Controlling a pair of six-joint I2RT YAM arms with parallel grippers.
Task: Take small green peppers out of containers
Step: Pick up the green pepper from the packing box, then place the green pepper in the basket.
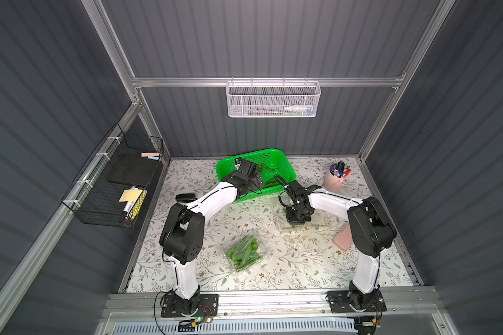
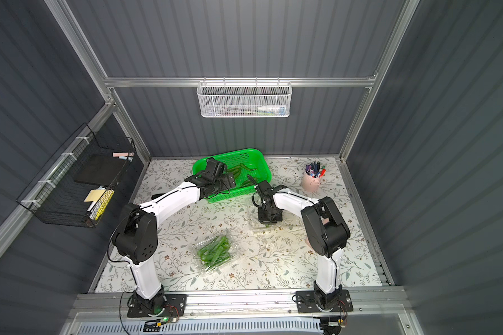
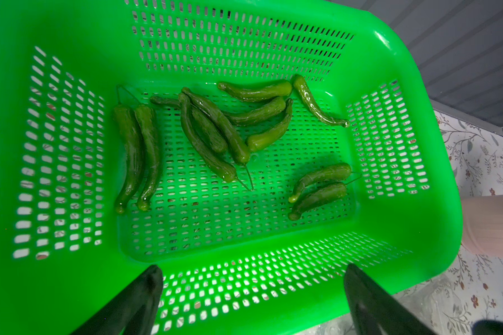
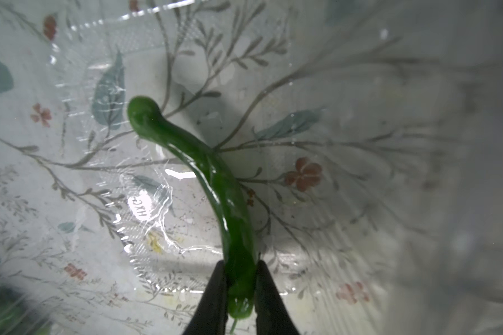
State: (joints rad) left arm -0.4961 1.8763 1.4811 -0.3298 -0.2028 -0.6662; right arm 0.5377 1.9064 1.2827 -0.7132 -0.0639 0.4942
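My right gripper (image 4: 239, 262) is shut on the stem end of a small green pepper (image 4: 215, 179), which curves away over the see-through floor of an open clear container (image 4: 145, 203). In both top views that gripper (image 1: 295, 222) points down into this container (image 1: 321, 220). A second clear container (image 1: 244, 253) at centre front holds several peppers. My left gripper (image 3: 251, 268) is open with nothing between its fingers, hovering over the near wall of the green basket (image 3: 404, 58), where several peppers (image 3: 212, 130) lie.
A pink cup of pens (image 1: 336, 179) stands at the back right. A flat pink object (image 1: 343, 236) lies beside the right arm's elbow. A small black object (image 1: 185, 197) sits left of the green basket (image 1: 276, 153).
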